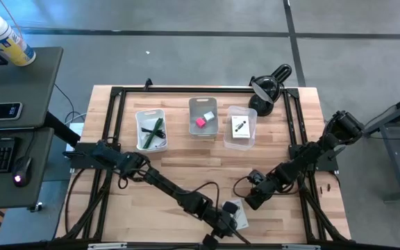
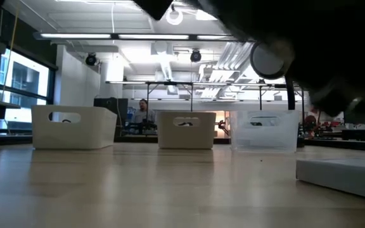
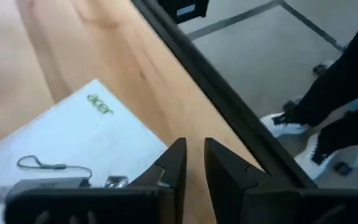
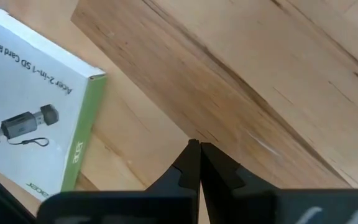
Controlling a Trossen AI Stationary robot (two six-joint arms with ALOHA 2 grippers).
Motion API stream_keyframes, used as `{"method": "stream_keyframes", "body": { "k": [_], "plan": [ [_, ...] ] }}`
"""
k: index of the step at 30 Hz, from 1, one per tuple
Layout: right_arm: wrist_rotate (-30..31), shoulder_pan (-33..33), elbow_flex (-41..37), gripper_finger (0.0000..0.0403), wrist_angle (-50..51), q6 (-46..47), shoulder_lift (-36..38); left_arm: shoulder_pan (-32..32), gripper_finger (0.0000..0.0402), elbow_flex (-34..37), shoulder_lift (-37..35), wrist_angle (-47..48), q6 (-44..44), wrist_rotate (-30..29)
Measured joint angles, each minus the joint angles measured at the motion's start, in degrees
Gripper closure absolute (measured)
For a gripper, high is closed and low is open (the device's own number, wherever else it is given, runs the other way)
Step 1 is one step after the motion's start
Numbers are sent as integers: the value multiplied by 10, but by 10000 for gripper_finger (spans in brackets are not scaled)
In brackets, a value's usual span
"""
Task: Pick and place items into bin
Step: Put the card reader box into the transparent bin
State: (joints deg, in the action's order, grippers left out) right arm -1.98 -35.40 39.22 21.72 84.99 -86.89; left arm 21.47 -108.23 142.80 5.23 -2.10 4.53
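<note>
Wooden planks make up the table (image 1: 186, 173), framed by a black rail, with grey floor all around and a desk with a keyboard off to one side. Three bins stand in a row toward the far edge: a white bin (image 1: 151, 130) with a green pen (image 1: 155, 129) and something dark in it, a grey bin (image 1: 203, 117) with a pink block (image 1: 201, 122) and a white cube (image 1: 210, 116), and a clear bin (image 1: 239, 128) holding a white card (image 1: 239, 126) with black print. A black desk lamp (image 1: 268, 89) stands behind them.

Near the front edge lies a white box (image 4: 23, 118) with a green side, printed with a card reader and the words "2-in-1 SD Card Reader". The left gripper (image 3: 194, 163) hangs low just beside it, its fingers parted by a narrow gap with nothing between them; one corner of the box sits under the gripper body and is hidden. The right gripper (image 4: 198, 155) rests close to the bare wood nearby, fingers pressed together and empty.

From table height a dark arm blocks much of the upper right, and only an edge of the box (image 2: 344, 176) shows. Bin contents cannot be seen from there. Shoes of a person (image 3: 303, 134) show beyond the rail.
</note>
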Motion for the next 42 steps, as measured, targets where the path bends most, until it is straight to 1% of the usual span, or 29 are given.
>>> {"method": "stream_keyframes", "body": {
  "k": [3,8,14,17,21,25,27,30,34,37,42],
  "plan": [
    [0,0,0,402,1,0,0,-9,369,-1,-1,25,20,-14],
    [-4,0,0,401,1,0,0,-31,398,-2,-3,47,25,-19],
    [-28,-1,0,401,1,1,0,-60,389,-2,-3,57,39,-14],
    [-28,-10,0,402,3,13,4,-72,390,-2,-4,75,39,-13],
    [-15,-22,0,399,6,29,22,-86,400,-2,-3,92,40,-14],
    [21,-26,0,400,35,47,47,-95,397,-2,-4,108,40,-13],
    [35,-27,-11,402,29,57,61,-100,396,-2,-5,120,40,-13],
    [63,-27,-49,399,-23,77,89,-105,398,-2,-6,138,39,-14],
    [96,-26,-124,395,-153,99,128,-107,400,-2,-11,156,35,-13],
    [101,-26,-175,397,-224,113,145,-106,399,-2,-14,162,32,-14],
    [108,-22,-232,393,-325,121,149,-106,400,0,-26,185,23,-13]
  ]
}}
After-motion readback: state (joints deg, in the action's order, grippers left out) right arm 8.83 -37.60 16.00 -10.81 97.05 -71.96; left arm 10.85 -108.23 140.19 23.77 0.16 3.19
